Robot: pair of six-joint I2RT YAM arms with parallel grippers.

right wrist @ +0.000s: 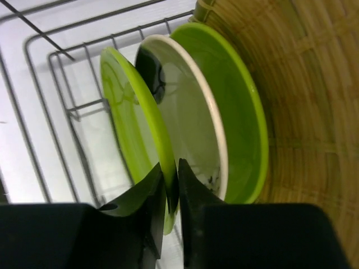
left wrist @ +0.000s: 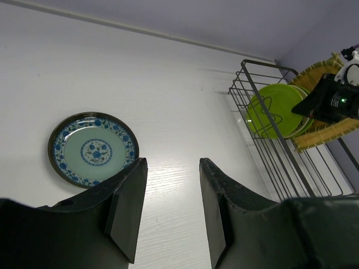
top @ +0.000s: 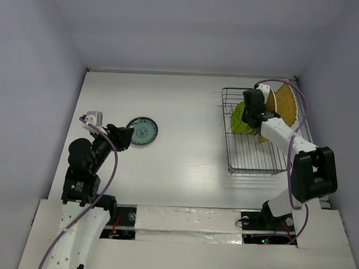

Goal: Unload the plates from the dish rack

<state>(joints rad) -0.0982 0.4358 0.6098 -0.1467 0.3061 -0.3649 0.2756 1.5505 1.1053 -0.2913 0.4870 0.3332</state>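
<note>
The right gripper point(right wrist: 171, 168) is shown clamped on the rim of the front green plate point(right wrist: 126, 106), which is stood upright in the wire dish rack point(top: 249, 164) at the right side of the table. Three plates are counted in the rack: this one, a white-rimmed plate point(right wrist: 185, 112) just behind it, and a second green plate point(right wrist: 235, 101) behind that. One woven tray point(right wrist: 303, 84) is leaned at the back. One blue-patterned plate point(top: 142, 131) is laid flat on the white table point(top: 186, 111), well apart from the rack. The left gripper point(left wrist: 173, 162) is held near it, fingers spread apart and holding nothing.
</note>
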